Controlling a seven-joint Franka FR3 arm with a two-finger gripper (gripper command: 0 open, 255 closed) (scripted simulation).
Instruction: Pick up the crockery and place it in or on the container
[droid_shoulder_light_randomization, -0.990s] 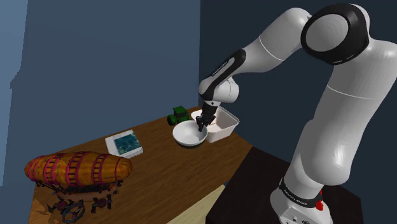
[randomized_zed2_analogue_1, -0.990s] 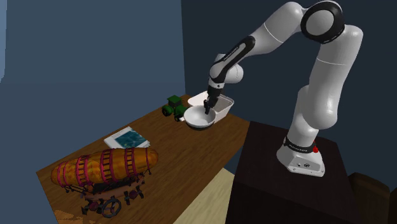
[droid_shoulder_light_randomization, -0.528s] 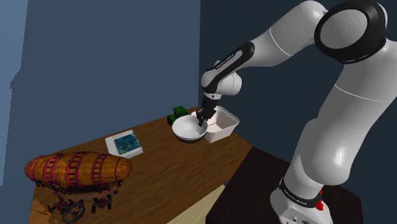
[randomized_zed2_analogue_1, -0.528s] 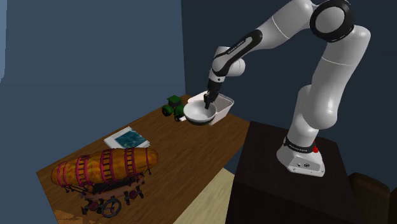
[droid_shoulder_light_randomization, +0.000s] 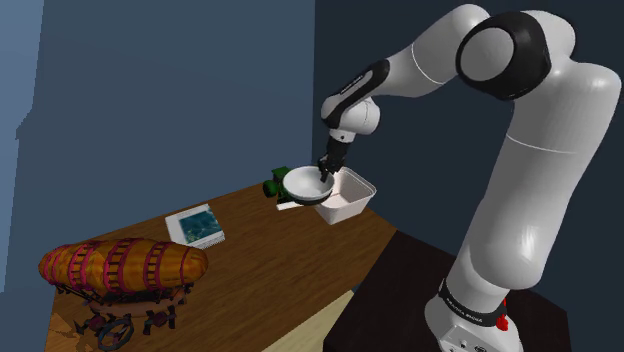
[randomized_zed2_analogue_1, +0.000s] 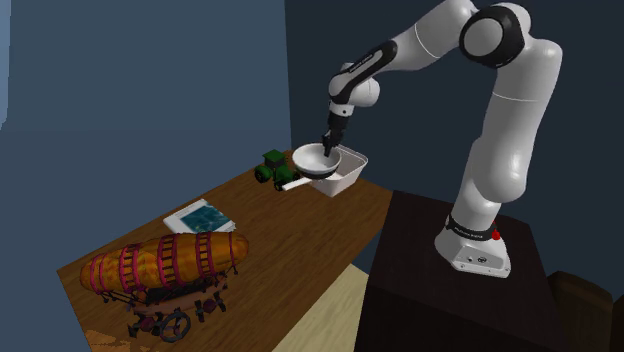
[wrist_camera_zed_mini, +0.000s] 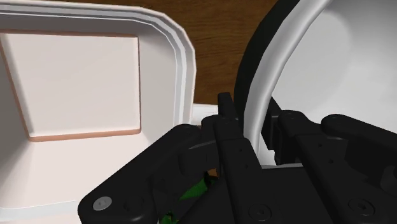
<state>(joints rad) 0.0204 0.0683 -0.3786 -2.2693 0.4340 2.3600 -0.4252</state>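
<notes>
One white bowl (droid_shoulder_light_randomization: 303, 184) is hanging clear of the wooden surface (droid_shoulder_light_randomization: 280, 262), with a white strip-like object lying on the wood beneath it. The black tool (droid_shoulder_light_randomization: 322, 181) is clamping the bowl's rim. In the wrist view one finger is sitting inside the bowl (wrist_camera_zed_mini: 331, 63) and the other outside it, with the rim pinched between them at the tool (wrist_camera_zed_mini: 251, 116).

Being round, the bowl is offering no long axis. Its mouth is facing roughly upward, and its body is reaching out from the tool on the inner finger's side. From the second exterior view the bowl (randomized_zed2_analogue_1: 314, 160) is hanging below the tool (randomized_zed2_analogue_1: 325, 152), partly over the container's near edge.

On the outer finger's side, just beside and below the tool, a white square container (droid_shoulder_light_randomization: 358, 188) is sitting on the surface. Its floor is showing bare in the wrist view, so the container (wrist_camera_zed_mini: 167, 46) is holding nothing. My judgement is that the coming move is turning on this: the bowl is needing to travel sideways past the tool toward the container (randomized_zed2_analogue_1: 346, 173), then down.

Further out, a green toy tractor (droid_shoulder_light_randomization: 271, 186) is standing just behind the bowl. A blue-covered booklet (droid_shoulder_light_randomization: 196, 226) is lying well apart from the tool, and an orange toy airship (droid_shoulder_light_randomization: 120, 265) is resting farther off again.
</notes>
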